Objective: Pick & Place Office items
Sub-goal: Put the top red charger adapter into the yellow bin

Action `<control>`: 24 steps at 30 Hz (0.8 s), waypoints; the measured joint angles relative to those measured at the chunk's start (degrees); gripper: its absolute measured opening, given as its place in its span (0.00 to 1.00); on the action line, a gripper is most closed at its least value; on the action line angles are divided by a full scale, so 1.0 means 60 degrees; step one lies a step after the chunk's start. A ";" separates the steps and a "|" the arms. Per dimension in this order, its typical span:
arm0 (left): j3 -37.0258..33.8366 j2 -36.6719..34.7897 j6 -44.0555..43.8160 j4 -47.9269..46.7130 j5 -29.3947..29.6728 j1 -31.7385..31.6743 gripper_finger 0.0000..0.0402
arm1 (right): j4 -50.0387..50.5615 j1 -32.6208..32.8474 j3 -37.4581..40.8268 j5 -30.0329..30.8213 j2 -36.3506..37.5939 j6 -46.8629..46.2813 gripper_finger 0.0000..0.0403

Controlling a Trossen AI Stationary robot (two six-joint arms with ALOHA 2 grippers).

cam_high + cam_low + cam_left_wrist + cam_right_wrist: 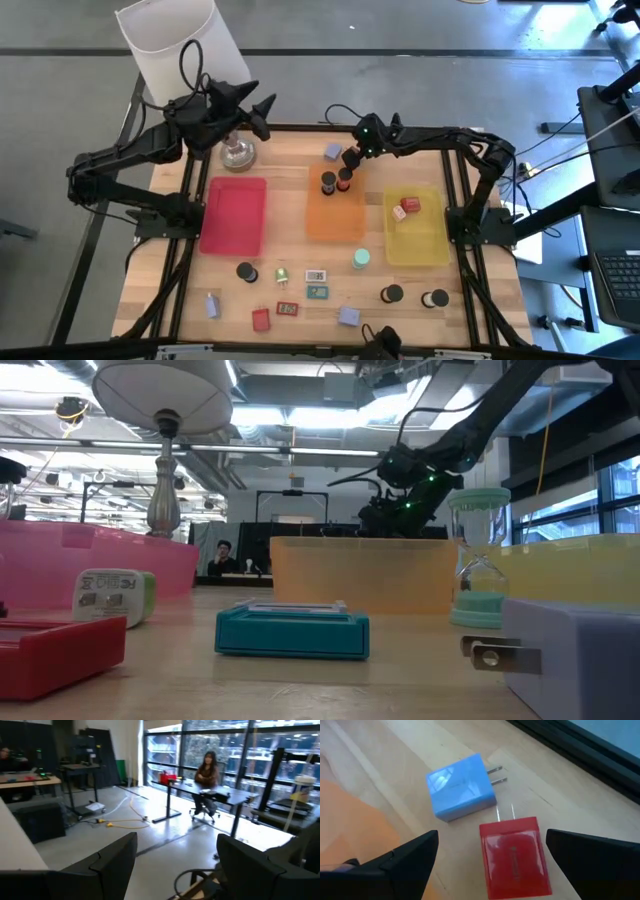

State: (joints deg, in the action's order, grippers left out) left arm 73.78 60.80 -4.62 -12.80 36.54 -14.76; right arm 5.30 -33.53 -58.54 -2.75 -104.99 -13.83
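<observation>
The right gripper (352, 158) hangs over the far edge of the worktop (300, 160), upper middle of the high view, just above the top rim of the orange tray (335, 228). Its fingers (412, 855) stand wide apart and hold nothing. Between them, in the right wrist view, a red plug block (516, 855) lies flat on the wood with its prongs pointing at a blue plug block (461, 786) just beside it; the two are near but not touching.

The left gripper (262, 108) is raised at the upper left of the high view, beside the lamp (238, 152), with fingers (107, 865) parted and empty, facing out into the room, where a person (205, 775) sits at a desk.

Two black-capped hourglasses (328, 182) stand at the top of the orange tray. A small red piece and a whitish one lie in the yellow tray (415, 245). The pink tray (233, 215) sits left of centre.

Along the lower part of the high view lie more items: a teal round one (361, 259), black-capped hourglasses (246, 271), lavender blocks (348, 316), a red block (261, 319) and small flat rectangles (317, 275).
</observation>
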 joint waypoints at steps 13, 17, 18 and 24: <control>0.0000 0.0000 -0.0011 -0.0004 0.0236 0.0000 0.67 | 0.0750 -0.0300 0.0051 -0.0116 -0.0069 0.0711 0.92; 0.0000 0.0000 -0.0015 -0.0037 0.0236 0.0000 0.67 | 0.0697 -0.0256 0.0040 -0.0606 -0.0063 0.0469 0.92; 0.0000 0.0000 -0.0015 -0.0040 0.0236 0.0000 0.67 | 0.0629 -0.0258 0.0040 -0.0654 -0.0058 0.0385 0.92; 0.0000 0.0004 -0.0015 -0.0082 0.0236 0.0000 0.67 | 0.0630 -0.0223 -0.0117 -0.0659 -0.0051 0.0136 0.92</control>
State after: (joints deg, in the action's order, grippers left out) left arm 73.78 60.82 -4.71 -13.29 37.95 -14.76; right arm 9.08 -34.87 -59.24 -6.70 -105.30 -13.02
